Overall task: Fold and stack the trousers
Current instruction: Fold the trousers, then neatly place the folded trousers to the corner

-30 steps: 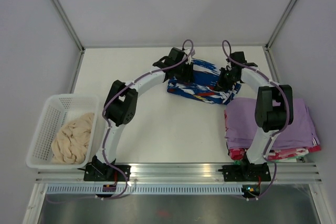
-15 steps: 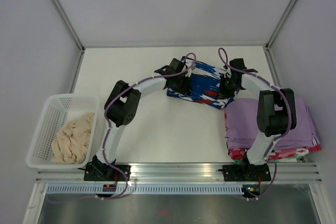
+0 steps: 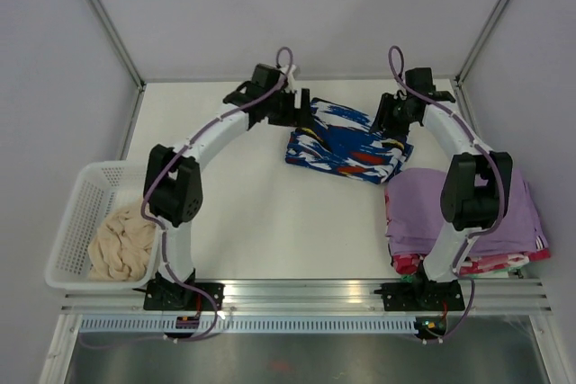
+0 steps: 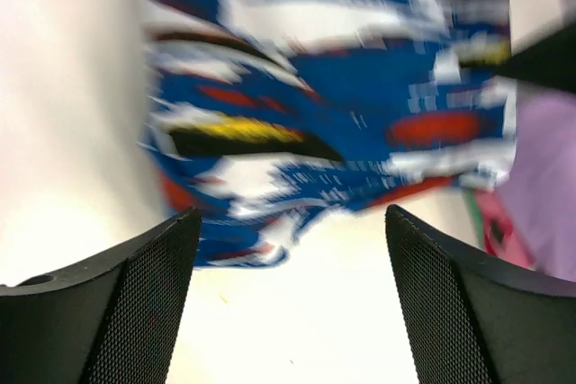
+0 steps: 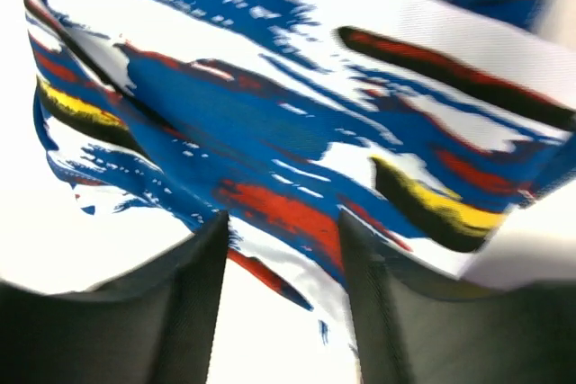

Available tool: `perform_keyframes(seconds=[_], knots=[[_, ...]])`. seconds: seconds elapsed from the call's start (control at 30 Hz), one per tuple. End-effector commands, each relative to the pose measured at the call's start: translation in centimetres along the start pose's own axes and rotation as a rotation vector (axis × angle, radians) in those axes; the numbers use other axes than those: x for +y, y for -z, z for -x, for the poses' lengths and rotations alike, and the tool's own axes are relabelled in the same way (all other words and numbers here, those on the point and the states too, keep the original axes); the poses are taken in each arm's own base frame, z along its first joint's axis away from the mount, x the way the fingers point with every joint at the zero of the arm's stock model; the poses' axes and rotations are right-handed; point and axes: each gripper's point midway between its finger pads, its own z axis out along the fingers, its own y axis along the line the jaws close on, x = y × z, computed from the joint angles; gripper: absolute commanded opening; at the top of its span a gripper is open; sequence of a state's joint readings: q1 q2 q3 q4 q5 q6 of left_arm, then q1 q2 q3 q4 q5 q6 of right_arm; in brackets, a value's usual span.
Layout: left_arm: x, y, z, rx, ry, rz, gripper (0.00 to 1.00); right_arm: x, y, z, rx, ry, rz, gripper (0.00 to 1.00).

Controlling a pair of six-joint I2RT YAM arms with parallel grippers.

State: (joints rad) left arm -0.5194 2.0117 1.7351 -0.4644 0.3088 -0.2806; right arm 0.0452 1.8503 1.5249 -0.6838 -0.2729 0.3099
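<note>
Left gripper (image 4: 292, 222) of mine hung with its two mesh-faced fingers (image 4: 135, 303) spread wide and nothing between them, just off the left end of the trousers (image 4: 333, 114), which showed blurred ahead of it. From above, that gripper (image 3: 292, 110) sat beside the far left corner of the trousers (image 3: 346, 141) without gripping them. My right gripper (image 5: 283, 222) had its fingers parted more narrowly, also with no cloth caught between them, and the printed fabric (image 5: 297, 105) filled the view beyond the tips. Seen from overhead, it (image 3: 389, 123) stood at the right end of the bundle. The trousers lay folded into a compact rectangle on the white table (image 3: 270, 213), toward its far side, between my two grippers. Their near right corner touched or slightly overlapped the lilac folded garments (image 3: 416, 209) stacked at the right edge of the table, with a pink patterned piece (image 3: 486, 264) underneath that stack. Well apart, at the left edge, a white basket (image 3: 85, 173) held a cream fluffy bundle (image 3: 121, 240).
</note>
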Motion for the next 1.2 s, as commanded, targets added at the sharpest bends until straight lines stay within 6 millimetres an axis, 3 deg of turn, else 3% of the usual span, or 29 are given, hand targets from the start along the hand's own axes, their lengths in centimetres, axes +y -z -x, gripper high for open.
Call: perform_keyframes(seconds=[0.0, 0.07, 0.17, 0.27, 0.37, 0.5, 0.67, 0.8, 0.93, 1.03, 1.1, 1.13, 1.17], knots=[[4.2, 4.0, 7.1, -0.194, 0.209, -0.009, 0.89, -2.1, 1.9, 1.4, -0.057, -0.127, -0.013, 0.61], [5.4, 3.0, 7.4, -0.198, 0.223, -0.018, 0.9, -4.6, 2.4, 1.4, -0.078, -0.227, -0.048, 0.69], [6.4, 2.0, 8.0, -0.195, 0.207, -0.026, 0.91, -7.8, 2.0, -1.1, -0.059, -0.301, -0.114, 0.85], [7.2, -0.4, 7.5, -0.162, 0.214, -0.045, 0.9, -9.0, 1.6, -2.5, -0.059, -0.315, -0.16, 0.91], [7.7, -2.5, 6.7, -0.145, 0.232, -0.077, 0.9, -9.6, 0.8, -3.7, -0.066, -0.335, -0.175, 0.95], [8.9, -5.0, 4.7, -0.104, 0.243, -0.08, 0.89, -9.7, -0.6, -3.4, -0.117, -0.339, -0.138, 0.98], [10.4, -6.3, 1.9, -0.03, 0.227, -0.038, 0.88, -9.6, -2.4, -2.3, -0.173, -0.319, -0.087, 0.98], [10.3, -6.7, 0.5, -0.003, 0.225, -0.059, 0.86, -9.8, -4.1, -2.4, -0.152, -0.336, -0.067, 0.98], [9.8, -7.6, -0.7, 0.026, 0.239, -0.096, 0.84, -9.4, -5.7, -2.6, -0.131, -0.326, -0.055, 0.93], [9.1, -8.2, -0.9, 0.036, 0.227, -0.114, 0.83, -9.0, -6.7, -3.3, -0.1, -0.305, -0.053, 0.82], [8.9, -8.7, -1.4, 0.051, 0.22, -0.116, 0.82, -8.5, -7.4, -3.8, -0.08, -0.293, -0.046, 0.65], [8.9, -8.7, -1.6, 0.059, 0.214, -0.111, 0.82, -8.2, -7.9, -3.9, -0.069, -0.289, -0.038, 0.51], [9.0, -8.9, -1.9, 0.065, 0.212, -0.106, 0.82, -7.6, -8.2, -4.0, -0.061, -0.276, -0.028, 0.46]])
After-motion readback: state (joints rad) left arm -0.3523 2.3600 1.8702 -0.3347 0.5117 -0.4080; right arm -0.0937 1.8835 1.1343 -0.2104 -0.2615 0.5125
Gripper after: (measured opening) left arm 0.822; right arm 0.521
